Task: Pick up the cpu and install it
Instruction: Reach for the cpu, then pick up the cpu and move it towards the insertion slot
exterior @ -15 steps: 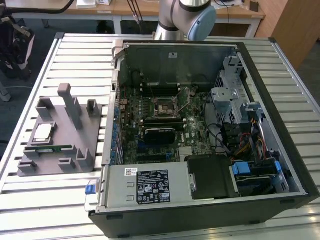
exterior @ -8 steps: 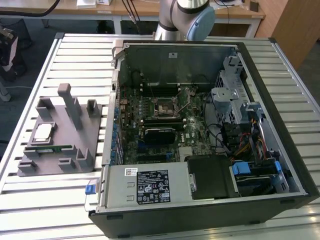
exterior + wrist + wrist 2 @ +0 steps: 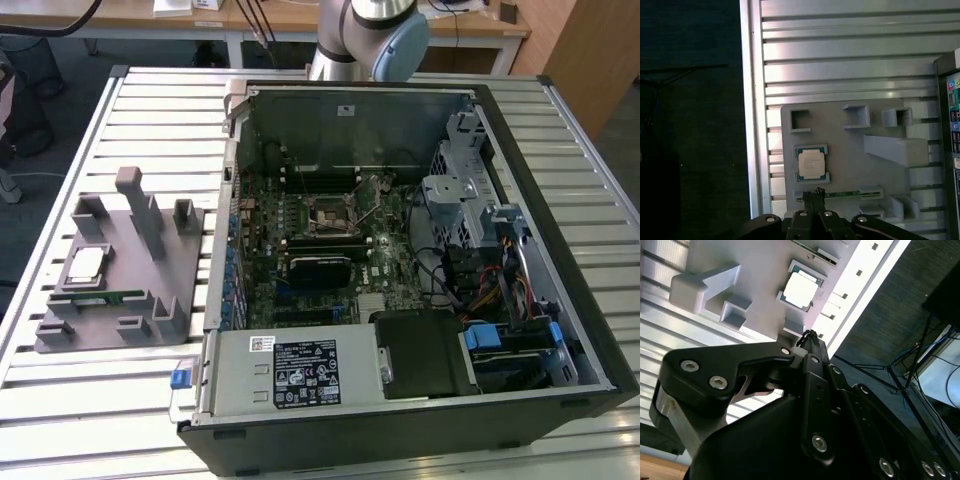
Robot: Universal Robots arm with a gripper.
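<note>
- Gripper [image 3: 816,191]: fingers pressing together, gripping nothing, hanging above the grey tray [image 3: 850,150].
- Cpu [image 3: 811,163]: lying flat in its tray recess.
- Hazard: closed fingers risking striking the chip, or catching the memory stick [image 3: 840,194] lying just beside.

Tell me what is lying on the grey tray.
The cpu lies flat in a bracketed seat on the grey tray, with a green memory stick slotted beside it. In the first wrist view the claw covers part of the stick.

A robotics lab: opened computer case [image 3: 400,425] on slatted metal bench [image 3: 160,110].
</note>
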